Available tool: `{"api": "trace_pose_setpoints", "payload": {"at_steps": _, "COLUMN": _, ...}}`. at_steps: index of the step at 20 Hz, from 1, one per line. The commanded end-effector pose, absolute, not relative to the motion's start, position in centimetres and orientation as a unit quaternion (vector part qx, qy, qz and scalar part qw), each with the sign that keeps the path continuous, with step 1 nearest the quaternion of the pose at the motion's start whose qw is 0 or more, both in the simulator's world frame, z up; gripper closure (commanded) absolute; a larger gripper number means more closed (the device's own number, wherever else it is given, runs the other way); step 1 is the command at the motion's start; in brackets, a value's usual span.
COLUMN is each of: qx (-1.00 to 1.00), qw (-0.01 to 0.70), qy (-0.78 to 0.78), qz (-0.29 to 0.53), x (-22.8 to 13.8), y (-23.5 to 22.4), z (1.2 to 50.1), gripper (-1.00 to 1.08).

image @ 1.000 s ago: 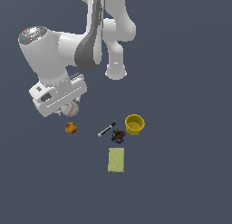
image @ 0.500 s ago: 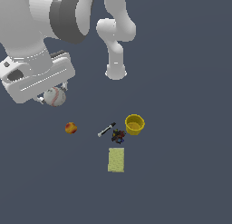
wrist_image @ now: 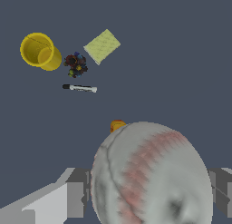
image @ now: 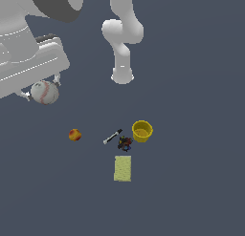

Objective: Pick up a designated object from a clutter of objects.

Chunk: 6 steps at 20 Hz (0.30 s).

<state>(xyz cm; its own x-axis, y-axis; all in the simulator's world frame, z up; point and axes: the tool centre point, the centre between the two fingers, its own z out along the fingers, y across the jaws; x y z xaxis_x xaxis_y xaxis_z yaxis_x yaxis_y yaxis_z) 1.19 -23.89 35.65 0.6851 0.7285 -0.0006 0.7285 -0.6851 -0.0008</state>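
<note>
In the exterior view the gripper [image: 44,92] pinches the white baseball [image: 45,92] high above the floor, well apart from the orange-red ball [image: 74,134], marker [image: 112,136], toy [image: 125,144], sponge [image: 123,168] and upright yellow cup [image: 142,131]. In the wrist view the baseball [wrist_image: 152,175] fills the foreground; the cup [wrist_image: 40,51] holds nothing.

Baseball [wrist_image: 152,175] fills foreground w/ orange-red ball [wrist_image: 117,125] peeking behind; cup [wrist_image: 40,51], toy [wrist_image: 75,65], marker [wrist_image: 79,87], sponge [wrist_image: 102,46] beyond.
</note>
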Motion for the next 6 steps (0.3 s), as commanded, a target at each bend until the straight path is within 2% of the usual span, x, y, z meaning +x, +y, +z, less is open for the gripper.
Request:
{"api": "trace_pose_setpoints", "payload": {"at_steps": 1, "qx": -0.918, "qw": 0.000, "qy": -0.397, "qz": 0.000, "x": 1.41, "y": -24.05, "z": 36.42, "gripper": 1.08}}
{"api": "trace_pose_setpoints", "payload": {"at_steps": 6, "qx": -0.918, "qw": 0.000, "qy": -0.397, "qz": 0.000, "x": 1.54, "y": -24.18, "z": 36.88, "gripper": 1.08}}
